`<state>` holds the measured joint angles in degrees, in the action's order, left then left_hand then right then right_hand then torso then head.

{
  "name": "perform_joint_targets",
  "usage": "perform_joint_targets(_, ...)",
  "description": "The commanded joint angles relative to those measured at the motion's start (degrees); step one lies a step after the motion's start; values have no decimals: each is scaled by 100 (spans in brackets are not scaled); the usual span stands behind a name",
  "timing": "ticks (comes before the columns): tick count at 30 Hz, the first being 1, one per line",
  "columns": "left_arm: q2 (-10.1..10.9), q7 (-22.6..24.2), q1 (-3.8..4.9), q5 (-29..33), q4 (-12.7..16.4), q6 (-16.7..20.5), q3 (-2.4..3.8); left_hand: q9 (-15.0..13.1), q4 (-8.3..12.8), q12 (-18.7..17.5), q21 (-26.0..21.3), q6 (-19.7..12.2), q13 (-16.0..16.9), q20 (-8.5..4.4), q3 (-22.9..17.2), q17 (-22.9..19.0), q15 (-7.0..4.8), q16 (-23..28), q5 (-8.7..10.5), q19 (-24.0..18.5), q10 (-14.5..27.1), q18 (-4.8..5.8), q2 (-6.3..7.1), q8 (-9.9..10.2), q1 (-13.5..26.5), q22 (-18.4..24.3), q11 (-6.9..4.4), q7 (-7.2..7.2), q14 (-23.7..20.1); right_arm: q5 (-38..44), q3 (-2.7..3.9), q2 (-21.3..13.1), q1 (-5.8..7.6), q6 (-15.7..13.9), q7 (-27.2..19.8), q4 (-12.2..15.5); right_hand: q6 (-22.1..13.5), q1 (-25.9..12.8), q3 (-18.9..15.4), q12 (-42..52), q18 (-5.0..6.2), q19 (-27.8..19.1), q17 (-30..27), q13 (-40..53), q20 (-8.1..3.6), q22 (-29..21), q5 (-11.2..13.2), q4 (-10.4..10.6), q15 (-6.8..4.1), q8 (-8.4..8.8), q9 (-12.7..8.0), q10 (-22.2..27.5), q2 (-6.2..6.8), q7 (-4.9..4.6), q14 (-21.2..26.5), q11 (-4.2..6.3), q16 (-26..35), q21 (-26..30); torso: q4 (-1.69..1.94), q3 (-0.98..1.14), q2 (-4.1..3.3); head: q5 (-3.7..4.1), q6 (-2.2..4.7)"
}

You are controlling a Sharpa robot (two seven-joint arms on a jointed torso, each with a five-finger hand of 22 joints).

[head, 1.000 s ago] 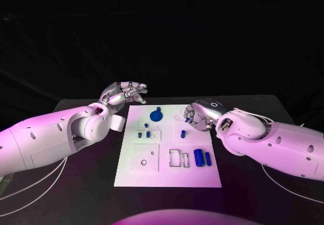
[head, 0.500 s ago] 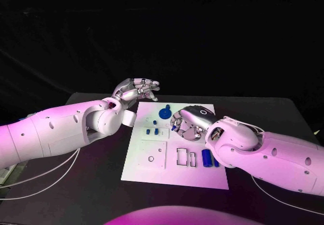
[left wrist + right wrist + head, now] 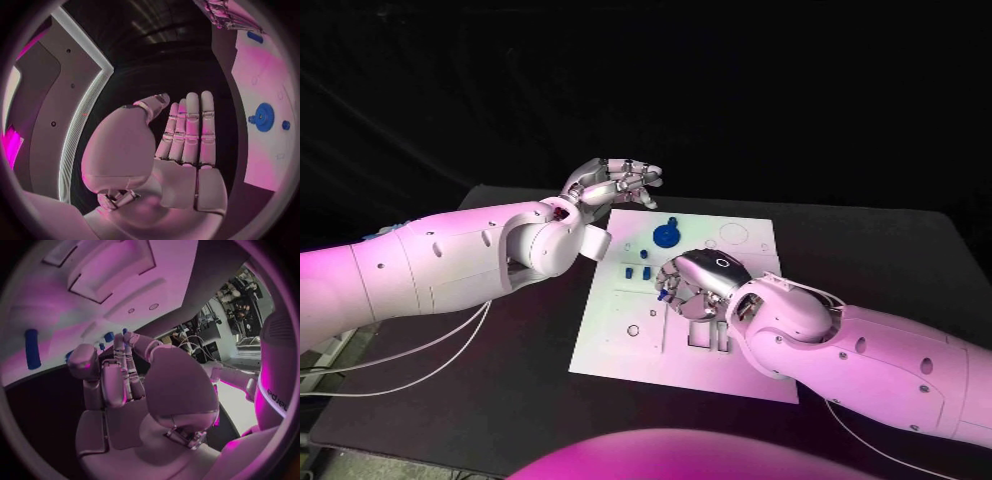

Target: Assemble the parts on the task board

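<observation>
Lying across the black table (image 3: 877, 240), the white task board (image 3: 740, 375) ran lengthwise away from the robot. Right hand (image 3: 692, 288) hovered low over board's middle, fingers curled downward; whether it pinched anything, cannot tell. Left hand (image 3: 615, 182) hung off the board's far-left corner, fingers pressed together, holding nothing. Small blue pegs (image 3: 639, 271) stood just left of the right hand, blue gear (image 3: 668, 236) beyond: right hand nearer both
</observation>
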<state>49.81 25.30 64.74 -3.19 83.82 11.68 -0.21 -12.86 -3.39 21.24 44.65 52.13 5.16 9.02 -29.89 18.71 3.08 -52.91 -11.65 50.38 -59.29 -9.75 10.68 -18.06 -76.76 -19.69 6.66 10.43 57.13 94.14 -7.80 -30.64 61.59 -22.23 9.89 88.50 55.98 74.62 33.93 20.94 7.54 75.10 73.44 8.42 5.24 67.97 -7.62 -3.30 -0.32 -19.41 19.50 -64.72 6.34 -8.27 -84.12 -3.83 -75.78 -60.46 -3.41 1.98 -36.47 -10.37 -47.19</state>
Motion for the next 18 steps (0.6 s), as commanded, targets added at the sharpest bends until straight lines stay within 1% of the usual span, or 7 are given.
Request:
perform_joint_targets(1, -16, 9, 4, 24, -4, -45, 4, -3, 35, -37, -31, -13, -5, 5, 14, -1, 30, 40, -28, 23, 0, -60, 3, 35, -55, 8, 45, 41, 6, -4, -3, 67, -66, 97, -103, -75, 16, -56, -1, -25, -70, 4, 5, 5, -4, -3, 24, 37, -41, -39, 9, 25, 3, 20, -303, 2, -39, 32, 24, 0, 0, -24, -36)
perform_joint_targets(3, -17, 7, 4, 24, -6, -44, 4, -4, 30, -43, -36, -12, -6, 8, 18, 0, 33, 45, -27, 18, 2, -59, -2, 35, -47, 10, 48, 42, 1, -3, -5, 89, -88, 100, -110, -94, 10, -61, 0, -28, -68, -1, -3, 7, -4, -10, 27, 42, -41, -37, 11, 28, -1, 18, -302, 0, -35, 42, 31, -2, -3, -21, -43)
perform_joint_targets(5, -18, 3, 4, 24, -7, -43, 4, -4, 30, -43, -36, -12, -6, 8, 18, 0, 33, 45, -27, 18, 2, -59, -2, 35, -47, 10, 48, 42, 1, 0, -6, 108, -106, 108, -115, -110, 6, -69, 0, -31, -67, -3, -2, 10, -3, -12, 33, 49, -39, -36, 13, 31, -4, 17, -302, -2, -39, 47, 27, -1, -4, -25, -47)
perform_joint_targets(6, -19, 2, 4, 24, -7, -43, 4, -4, 30, -43, -36, -12, -6, 8, 18, 0, 33, 45, -27, 18, 2, -59, -2, 35, -47, 10, 48, 42, 1, 0, -7, 117, -114, 116, -118, -119, 1, -81, -3, -34, -69, 1, -5, 13, -2, -7, 45, 58, -38, -36, 16, 34, -5, 16, -301, -4, -39, 41, 19, 1, 0, -39, -52)
perform_joint_targets(13, -31, -4, 4, 24, -9, -48, 4, -4, 26, -47, -39, -11, -6, 9, 20, 0, 36, 49, -27, 15, 3, -58, -7, 35, -40, 11, 49, 43, -1, 2, -19, 174, -169, 158, -130, -197, -7, -98, -8, -38, -68, -1, -1, 22, -1, -6, 83, 71, -36, -36, 23, 36, -5, 17, -302, -4, -51, 45, 11, 4, -2, -61, -83)
perform_joint_targets(18, -37, -8, 4, 24, -12, -49, 4, -4, 26, -47, -39, -11, -6, 9, 20, 0, 36, 49, -27, 15, 3, -58, -7, 35, -40, 11, 49, 43, -1, 3, -24, 191, -191, 176, -133, -208, -7, -98, -8, -38, -68, -1, -1, 22, -1, -6, 83, 71, -36, -36, 23, 36, -5, 17, -302, -4, -51, 45, 17, 4, 1, -65, -93)
